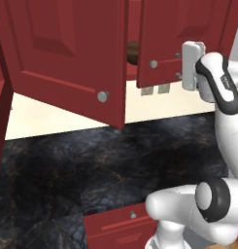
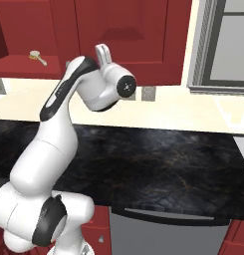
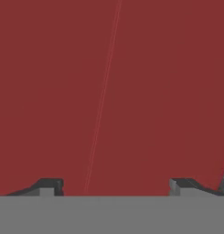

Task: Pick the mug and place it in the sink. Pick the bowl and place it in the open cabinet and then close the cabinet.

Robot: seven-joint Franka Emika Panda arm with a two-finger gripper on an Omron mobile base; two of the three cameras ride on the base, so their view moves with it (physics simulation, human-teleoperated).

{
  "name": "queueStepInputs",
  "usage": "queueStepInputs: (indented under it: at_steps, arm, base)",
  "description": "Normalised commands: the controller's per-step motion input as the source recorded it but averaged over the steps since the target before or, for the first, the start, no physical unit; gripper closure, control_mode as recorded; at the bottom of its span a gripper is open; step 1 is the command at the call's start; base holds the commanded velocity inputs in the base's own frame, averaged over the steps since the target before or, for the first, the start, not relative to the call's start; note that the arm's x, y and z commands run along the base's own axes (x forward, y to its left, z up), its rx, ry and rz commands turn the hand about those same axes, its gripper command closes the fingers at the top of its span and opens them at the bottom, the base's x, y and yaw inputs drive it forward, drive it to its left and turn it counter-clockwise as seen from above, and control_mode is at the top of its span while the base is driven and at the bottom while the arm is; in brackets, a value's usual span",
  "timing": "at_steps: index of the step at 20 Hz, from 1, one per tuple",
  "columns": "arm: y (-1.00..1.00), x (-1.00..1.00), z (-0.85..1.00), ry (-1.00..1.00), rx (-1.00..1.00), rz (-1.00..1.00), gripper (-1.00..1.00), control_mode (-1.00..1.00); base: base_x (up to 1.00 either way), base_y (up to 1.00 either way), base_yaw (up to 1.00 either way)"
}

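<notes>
Our tool (image 3: 117,186) is spread wide, holding nothing, right up against the red cabinet (image 1: 174,34) door. The bowl (image 1: 133,52) sits inside, past it.

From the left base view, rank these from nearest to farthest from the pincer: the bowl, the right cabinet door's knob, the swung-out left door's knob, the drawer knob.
1. Right door knob, just left of the open pincer.
2. Bowl, further left, slightly higher, in shadow.
3. Left door knob, further left and lower.
4. Drawer knob, far below, near the bottom edge.
</notes>
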Motion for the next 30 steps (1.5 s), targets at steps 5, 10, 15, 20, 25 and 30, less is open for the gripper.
queueStepInputs:
  at_steps: [5,10,15,20,25,30]
  arm:
    - [0.00,0.80,-0.02,0.05,0.00,-0.06,-1.00,-1.00]
    - [0.00,0.75,-0.04,0.04,0.00,-0.04,-1.00,-1.00]
    - [0.00,0.40,-0.06,0.02,0.00,-0.01,-1.00,-1.00]
    - [0.00,-0.59,0.02,-0.03,0.01,0.00,-1.00,-1.00]
    - [0.00,-0.71,0.12,-0.02,0.03,-0.01,-1.00,-1.00]
    - [0.00,-0.66,0.35,-0.05,0.02,-0.01,-1.00,-1.00]
  base:
    - [0.00,0.00,0.00]
    - [0.00,0.00,0.00]
    - [0.00,0.00,0.00]
    - [0.00,0.00,0.00]
    - [0.00,0.00,0.00]
    - [0.00,0.00,0.00]
